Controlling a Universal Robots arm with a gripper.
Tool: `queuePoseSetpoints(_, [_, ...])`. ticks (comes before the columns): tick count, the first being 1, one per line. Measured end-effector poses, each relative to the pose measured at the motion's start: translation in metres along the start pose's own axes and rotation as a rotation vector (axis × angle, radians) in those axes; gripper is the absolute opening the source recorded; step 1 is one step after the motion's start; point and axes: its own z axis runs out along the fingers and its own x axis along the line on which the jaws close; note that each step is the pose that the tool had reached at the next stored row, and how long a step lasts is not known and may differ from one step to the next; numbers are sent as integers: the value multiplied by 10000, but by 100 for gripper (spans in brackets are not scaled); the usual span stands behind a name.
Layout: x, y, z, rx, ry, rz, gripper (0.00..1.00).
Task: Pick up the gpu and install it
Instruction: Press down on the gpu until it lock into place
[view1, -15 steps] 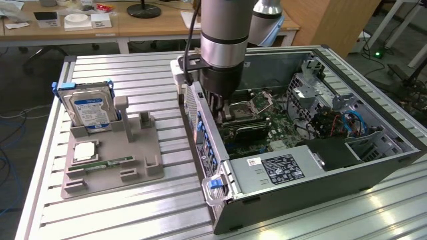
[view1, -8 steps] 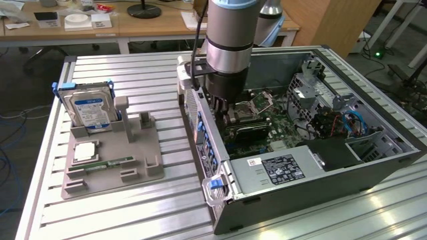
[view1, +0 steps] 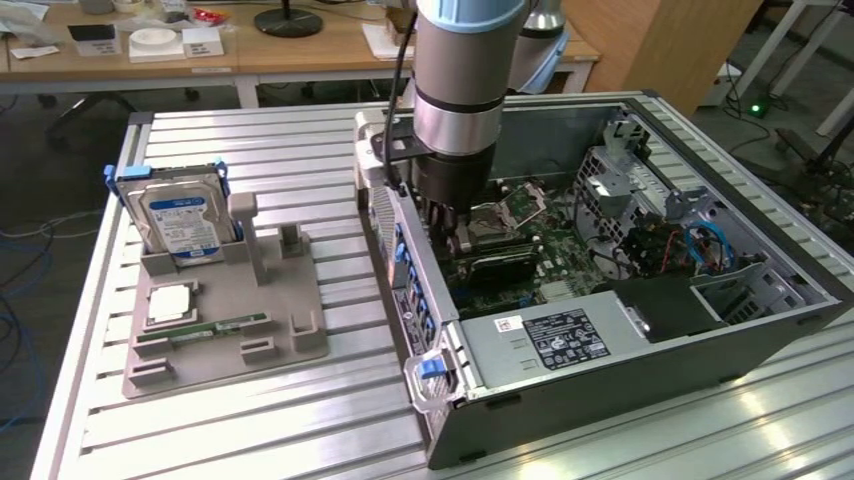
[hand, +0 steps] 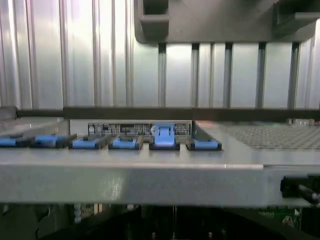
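- The gpu (view1: 497, 262), a thin dark flat card, sat low inside the open grey metal computer case (view1: 641, 370), on edge against the green motherboard (view1: 554, 255), directly under the arm.
- The gripper (view1: 447, 235) was down in the case above the card, fingers closed; whether it gripped the card couldn't be told.
- Judged step: install, seating the card in its slot.
- The next move would call for a straight push, with the bracket lined up at the rear wall with the blue plastic latches (hand: 162, 137).
- The grey plastic parts holder (view1: 220, 320) on the slatted aluminium table (view1: 280, 150) held the silver hard drive with blue label (view1: 187, 225).

Blue clips (hand: 125, 143) line the grey case edge (hand: 150, 180) before a ribbed table (hand: 75, 60)
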Motion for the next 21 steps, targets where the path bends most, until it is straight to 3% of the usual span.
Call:
queuePoseSetpoints(4, [-3,-8,-8,-31,-16,7,11])
queuePoseSetpoints(5, [-6,-12,-32,-13,-43,8,11])
queuePoseSetpoints(8, [-1,-23,-162,-32,-16,6,11])
queuePoseSetpoints(10, [-1,-41,-181,-29,-20,4,11])
queuePoseSetpoints(21, [-5,-424,-163,-31,-17,4,11])
